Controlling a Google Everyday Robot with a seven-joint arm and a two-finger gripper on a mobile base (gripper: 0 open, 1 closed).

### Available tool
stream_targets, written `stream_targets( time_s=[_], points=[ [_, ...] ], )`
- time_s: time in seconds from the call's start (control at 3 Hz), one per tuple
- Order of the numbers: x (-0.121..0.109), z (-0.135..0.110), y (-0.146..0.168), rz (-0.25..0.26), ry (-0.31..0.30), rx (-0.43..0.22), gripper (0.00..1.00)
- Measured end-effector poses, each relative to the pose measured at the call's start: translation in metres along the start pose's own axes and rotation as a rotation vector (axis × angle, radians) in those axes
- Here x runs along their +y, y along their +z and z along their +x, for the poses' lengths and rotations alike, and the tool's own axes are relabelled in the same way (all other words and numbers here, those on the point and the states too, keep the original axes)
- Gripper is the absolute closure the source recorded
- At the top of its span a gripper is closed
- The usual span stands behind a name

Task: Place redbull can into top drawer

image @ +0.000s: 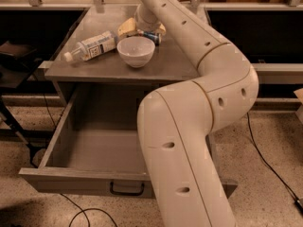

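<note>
Gripper [143, 28] is down at the back of the countertop [175, 65], right at the can [152, 36], but the wrist hides most of it, so can't tell its grip. Can lies just behind the bowl [136, 51]. Drawer [85, 179] hangs open below.

The grey worktop [90, 69] carries three things. A white bowl [136, 51] stands upright near its middle. At the bowl's 9 o'clock, just beside it, a clear plastic bottle [91, 46] with a white label lies on its side, cap pointing toward 8 o'clock near the worktop's left edge. At the bowl's 12 o'clock are the gripper's yellow fingers [126, 28]. At 1 o'clock the redbull can [152, 36] lies on its side, between the fingers. The gripper [146, 30] is down at the can, largely hidden by the arm's wrist.
</note>
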State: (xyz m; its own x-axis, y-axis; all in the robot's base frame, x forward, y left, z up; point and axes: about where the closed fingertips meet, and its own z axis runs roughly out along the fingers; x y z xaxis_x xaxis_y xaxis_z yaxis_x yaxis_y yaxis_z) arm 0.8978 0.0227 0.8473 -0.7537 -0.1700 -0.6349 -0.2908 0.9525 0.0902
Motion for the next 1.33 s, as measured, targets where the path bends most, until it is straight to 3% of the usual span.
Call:
stream_targets(
  time_s=[0.67, 1.0, 1.33],
  points=[
    [-0.0009, 0.0028, 0.0035, 0.003, -0.001, 0.022, 0.32],
    [-0.0015, 0.0031, 0.0045, 0.004, -0.001, 0.028, 0.32],
    [-0.0019, 0.0035, 0.0049, 0.003, -0.002, 0.031, 0.40]
  ],
)
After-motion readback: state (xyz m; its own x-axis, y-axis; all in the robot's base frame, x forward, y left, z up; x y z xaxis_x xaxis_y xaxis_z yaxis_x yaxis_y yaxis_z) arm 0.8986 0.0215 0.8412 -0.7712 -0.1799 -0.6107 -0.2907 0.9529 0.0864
